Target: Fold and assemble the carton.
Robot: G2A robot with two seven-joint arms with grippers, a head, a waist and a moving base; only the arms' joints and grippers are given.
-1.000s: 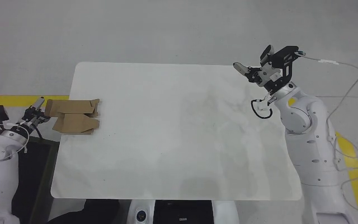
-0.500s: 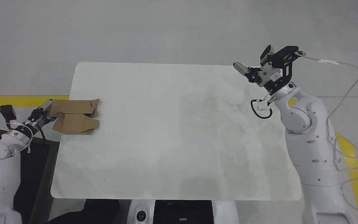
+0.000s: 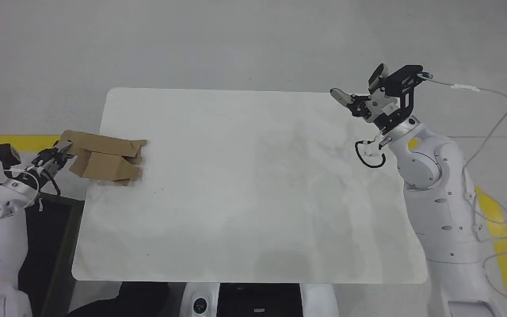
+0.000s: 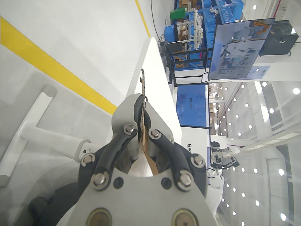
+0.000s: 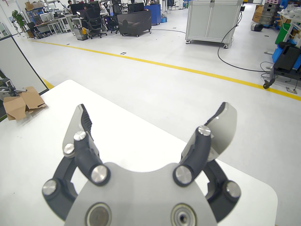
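The left gripper (image 4: pixel 142 104) has its jaws closed down on a thin edge of the brown carton (image 4: pixel 143 83); its own wrist view shows the cardboard edge-on, pinched between the two dark pads and running out past the fingertips. The carton's flat faces cannot be made out from that angle, and its lower end is hidden behind the gripper's linkage.

The top view gives the carton's shape and place. It is a flattened, creased piece with loose flaps, at the left edge of the white table (image 3: pixel 253 198) in the far half. The gripped end hangs out beyond the table edge and the rest lies over the tabletop. Here the left gripper's fingers are too small to judge.

The right gripper (image 5: pixel 152 116) is spread wide with nothing between its fingers. It hangs over the far right corner of the table, well apart from the carton. Its wrist view looks across the tabletop and shows the carton from the side, with the gripped end tilted up and a shadow beneath it, though whether the other end rests on the surface is hard to tell
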